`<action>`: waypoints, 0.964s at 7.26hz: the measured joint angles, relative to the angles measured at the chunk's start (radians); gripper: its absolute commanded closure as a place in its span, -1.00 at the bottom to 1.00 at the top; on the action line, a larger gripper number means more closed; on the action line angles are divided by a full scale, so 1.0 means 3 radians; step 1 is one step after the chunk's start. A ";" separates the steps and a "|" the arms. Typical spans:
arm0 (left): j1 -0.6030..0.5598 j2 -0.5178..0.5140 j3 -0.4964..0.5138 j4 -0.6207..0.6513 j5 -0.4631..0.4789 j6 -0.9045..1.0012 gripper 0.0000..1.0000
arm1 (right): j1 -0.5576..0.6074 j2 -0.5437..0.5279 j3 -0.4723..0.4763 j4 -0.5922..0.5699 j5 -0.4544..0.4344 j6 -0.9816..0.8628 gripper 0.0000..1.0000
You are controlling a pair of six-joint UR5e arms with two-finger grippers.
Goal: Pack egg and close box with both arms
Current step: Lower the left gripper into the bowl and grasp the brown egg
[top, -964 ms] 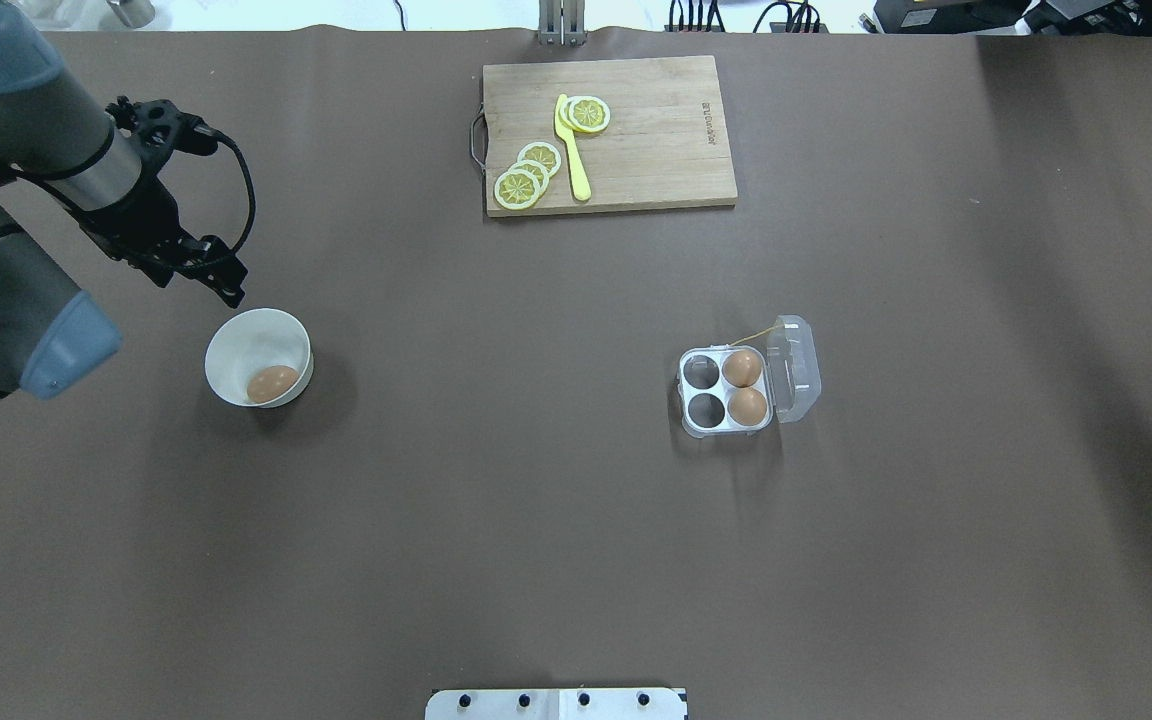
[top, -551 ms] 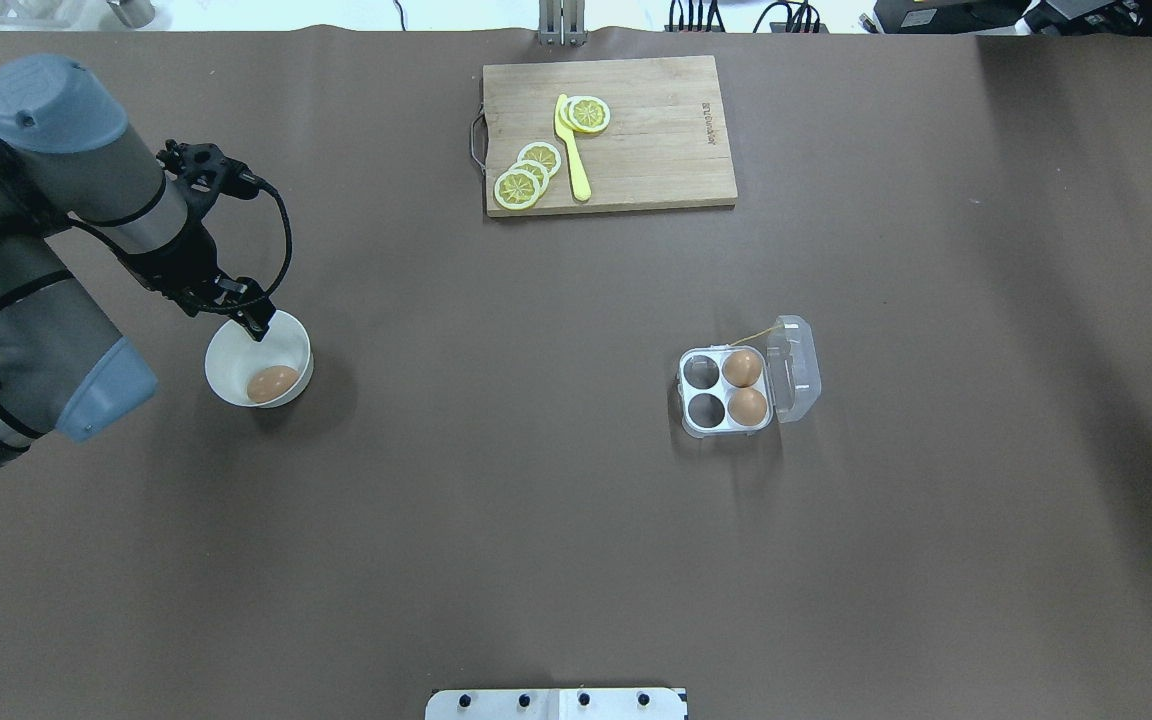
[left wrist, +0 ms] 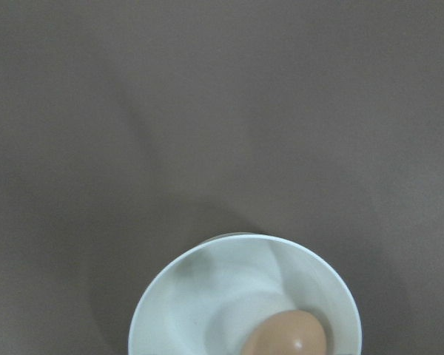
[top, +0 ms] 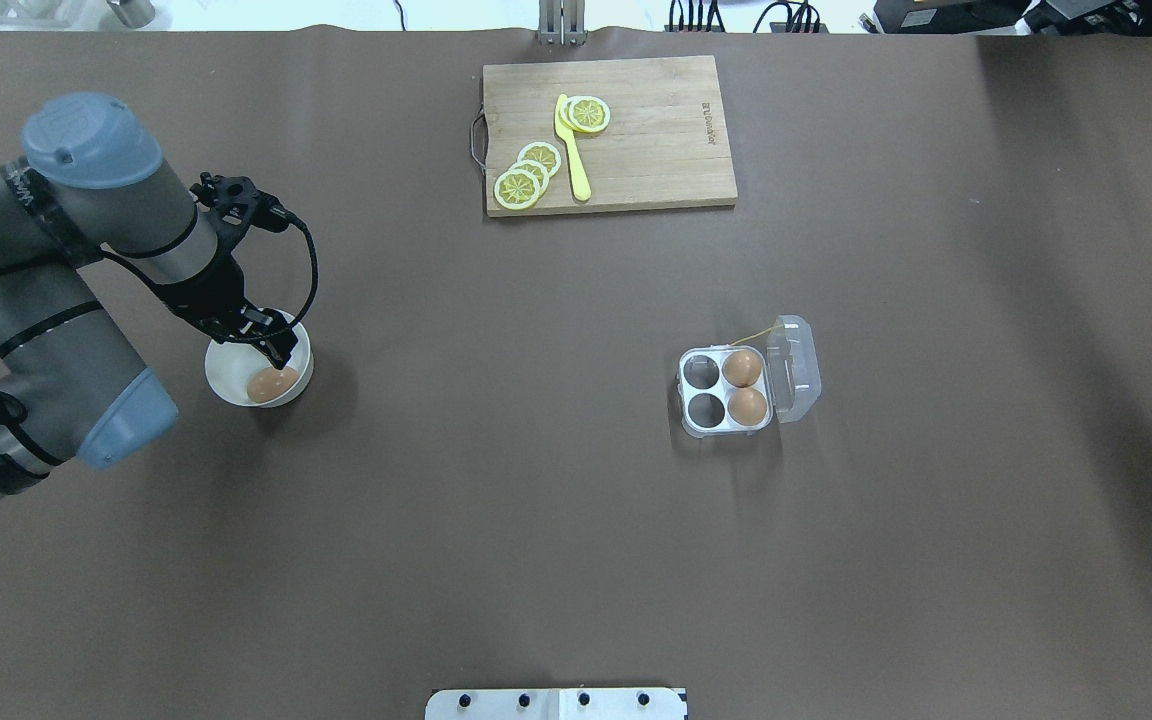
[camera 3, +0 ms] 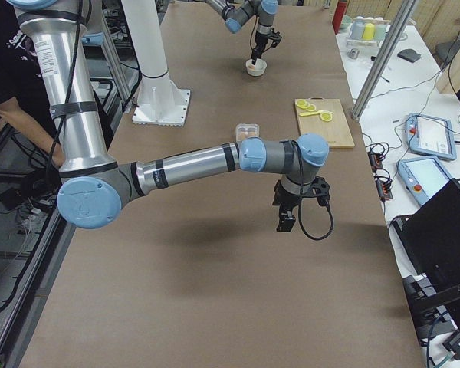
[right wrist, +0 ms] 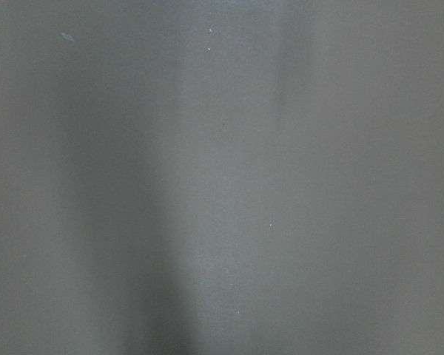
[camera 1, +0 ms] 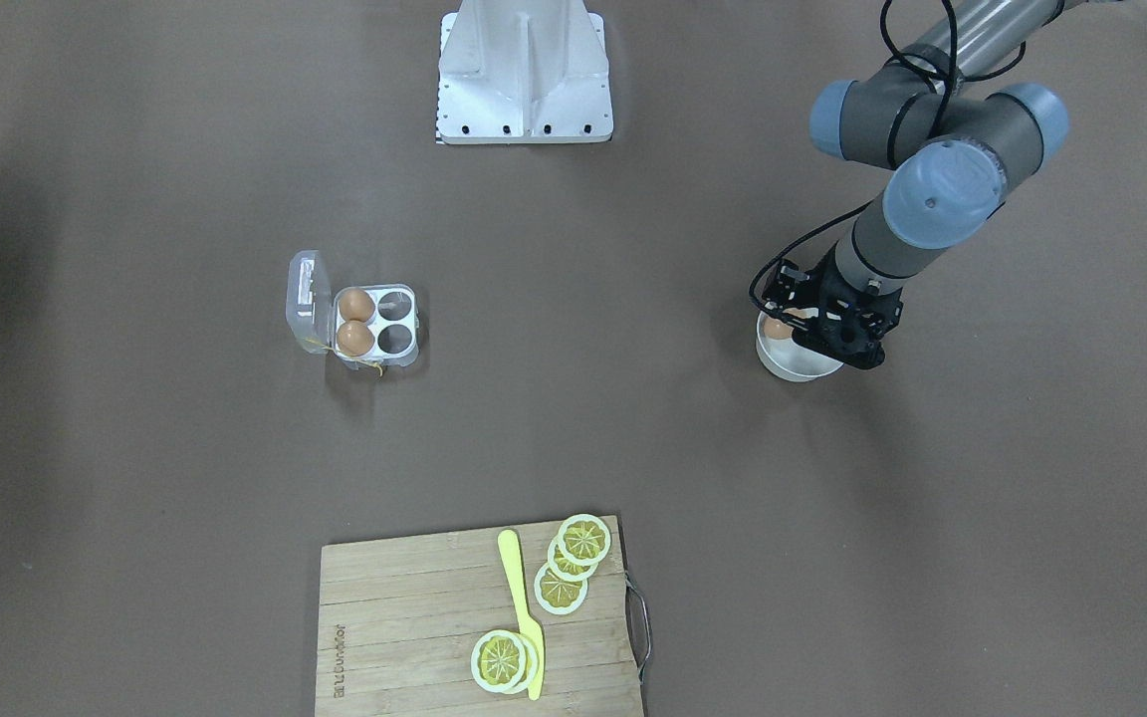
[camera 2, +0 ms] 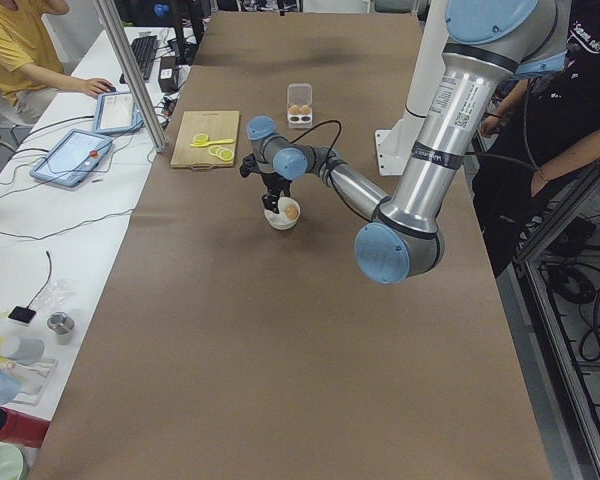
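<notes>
One egg point(top: 272, 383) lies in a round white bowl point(top: 226, 372) at the table's left; it also shows in the left wrist view point(left wrist: 285, 342) and the front view point(camera 1: 778, 329). My left gripper point(top: 276, 348) hangs just over the bowl's far rim, fingers apart and empty, a little behind the egg. The clear box point(top: 725, 388) stands open at centre right, its lid point(top: 798, 365) folded out to the right. Two eggs point(top: 742, 368) fill its right cells and the two left cells are empty. My right gripper point(camera 3: 285, 222) shows only in the exterior right view, above bare table; I cannot tell whether it is open or shut.
A wooden cutting board point(top: 656, 130) with lemon slices point(top: 536, 170) and a yellow knife point(top: 572, 150) lies at the far middle. The white stand's base point(camera 1: 524, 70) sits at the robot's edge. People stand beside the table in the side views.
My left arm has swung right and toward the robot. Its gripper went from behind and left of the bowl to over the bowl, close to the egg. The box has not moved.
</notes>
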 measured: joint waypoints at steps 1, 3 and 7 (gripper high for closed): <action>0.0020 0.0000 0.0009 0.0000 -0.0003 0.0045 -0.55 | -0.0001 0.0009 -0.0020 0.0001 -0.0003 0.0000 -1.00; 0.0034 0.0018 0.0059 -0.0003 -0.0005 0.0145 -0.52 | -0.0004 0.0018 -0.0035 0.0001 -0.0006 0.0000 -1.00; 0.0080 0.0078 0.0077 -0.0023 -0.0007 0.0173 -0.51 | -0.0005 0.0004 -0.0033 0.0011 -0.0004 0.0000 -1.00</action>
